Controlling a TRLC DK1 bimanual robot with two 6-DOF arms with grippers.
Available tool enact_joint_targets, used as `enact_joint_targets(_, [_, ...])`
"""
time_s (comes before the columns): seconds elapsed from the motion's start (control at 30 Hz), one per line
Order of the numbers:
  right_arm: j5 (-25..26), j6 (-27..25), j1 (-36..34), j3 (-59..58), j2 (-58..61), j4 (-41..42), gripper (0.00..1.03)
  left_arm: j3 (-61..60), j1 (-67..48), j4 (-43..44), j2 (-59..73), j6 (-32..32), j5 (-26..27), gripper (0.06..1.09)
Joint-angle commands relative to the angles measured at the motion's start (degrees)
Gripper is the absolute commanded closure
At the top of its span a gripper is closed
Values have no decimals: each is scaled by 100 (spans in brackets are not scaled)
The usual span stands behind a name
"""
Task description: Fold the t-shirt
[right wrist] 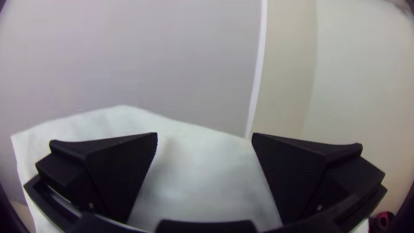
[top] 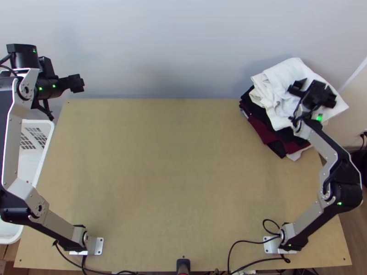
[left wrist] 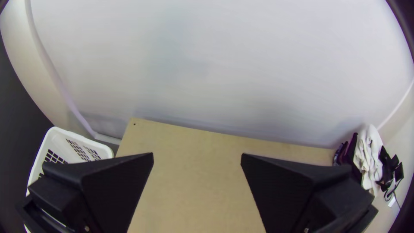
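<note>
A bunched white cloth tops a stack of folded dark and maroon garments at the table's far right corner. My right gripper is over this white cloth; in the right wrist view the right gripper stands open above the cloth, nothing between its fingers. My left gripper is beyond the table's far left corner, away from the stack. In the left wrist view the left gripper is open with bare table behind the gap, and the white cloth lies far off.
The light wooden table spreads between the arms. A white plastic basket stands by its left edge. A pale wall rises behind the far edge. Black cables run along the near edge.
</note>
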Motion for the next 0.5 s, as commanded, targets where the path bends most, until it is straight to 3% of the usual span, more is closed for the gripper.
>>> enact_joint_targets(0.0, [102, 40, -14, 518, -491, -3, 4, 50, 45, -5, -179, -49, 13, 10])
enact_joint_targets(0.23, [14, -170, 109, 1503, 247, -214, 4, 50, 106, -49, -275, -49, 13, 10])
enact_joint_targets(0.47, [-65, -443, 312, 3164, 2031, -1172, 4, 50, 168, -120, -390, -67, 22, 10])
